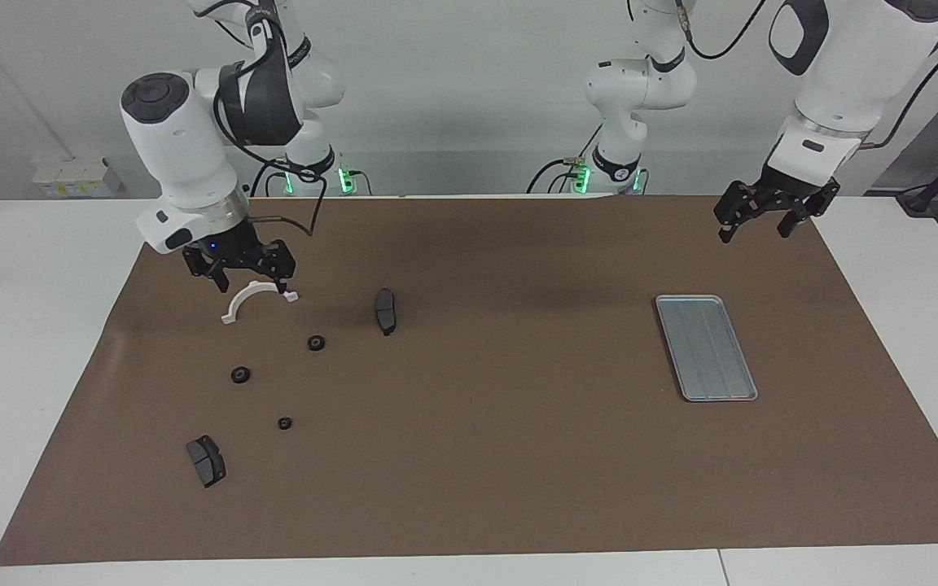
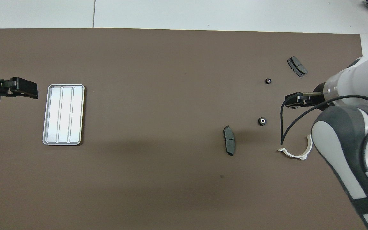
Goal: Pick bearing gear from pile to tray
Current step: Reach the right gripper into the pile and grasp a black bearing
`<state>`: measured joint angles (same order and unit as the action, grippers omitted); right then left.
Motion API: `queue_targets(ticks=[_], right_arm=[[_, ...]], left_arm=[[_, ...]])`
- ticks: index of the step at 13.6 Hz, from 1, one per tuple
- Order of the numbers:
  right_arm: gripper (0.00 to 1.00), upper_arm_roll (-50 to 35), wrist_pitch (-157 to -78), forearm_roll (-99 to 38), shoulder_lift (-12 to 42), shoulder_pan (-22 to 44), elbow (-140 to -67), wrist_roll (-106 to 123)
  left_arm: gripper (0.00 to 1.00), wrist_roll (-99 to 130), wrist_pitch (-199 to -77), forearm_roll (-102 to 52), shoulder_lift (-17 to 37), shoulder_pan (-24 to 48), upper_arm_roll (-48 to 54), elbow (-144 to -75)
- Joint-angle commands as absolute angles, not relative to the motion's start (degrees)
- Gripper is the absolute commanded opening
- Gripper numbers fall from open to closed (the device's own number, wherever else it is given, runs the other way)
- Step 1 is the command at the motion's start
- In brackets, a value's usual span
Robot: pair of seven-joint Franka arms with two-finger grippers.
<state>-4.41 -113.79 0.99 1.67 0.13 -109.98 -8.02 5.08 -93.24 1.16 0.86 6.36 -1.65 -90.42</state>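
Three small black round gears (image 1: 316,343) lie flat, scattered near my right arm's end. Silver ribbed tray (image 1: 706,347) lies flat, at my left arm's end.

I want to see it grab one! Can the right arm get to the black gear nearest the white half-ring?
Probably yes. The right gripper hangs open above the pile, the gear lies alone on the mat, and nothing stands between them.

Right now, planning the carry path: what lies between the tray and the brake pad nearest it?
Only bare brown mat between the brake pad and the tray; both views show it.
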Motion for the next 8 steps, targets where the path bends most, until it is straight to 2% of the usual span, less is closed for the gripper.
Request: queue_targets(ticks=[1, 8], right_arm=[[1.00, -4.57, -118.64, 0.79, 2.71, 1.05, -114.25, -9.49], [1.00, -4.48, -130.95, 0.97, 8.78, 3.69, -120.32, -9.67]], left_arm=[[1.00, 4.83, -94.04, 1.93, -0.70, 6.15, -1.67, -92.37], [1.00, 4.83, -94.04, 1.93, -0.70, 6.15, -1.58, -92.37]])
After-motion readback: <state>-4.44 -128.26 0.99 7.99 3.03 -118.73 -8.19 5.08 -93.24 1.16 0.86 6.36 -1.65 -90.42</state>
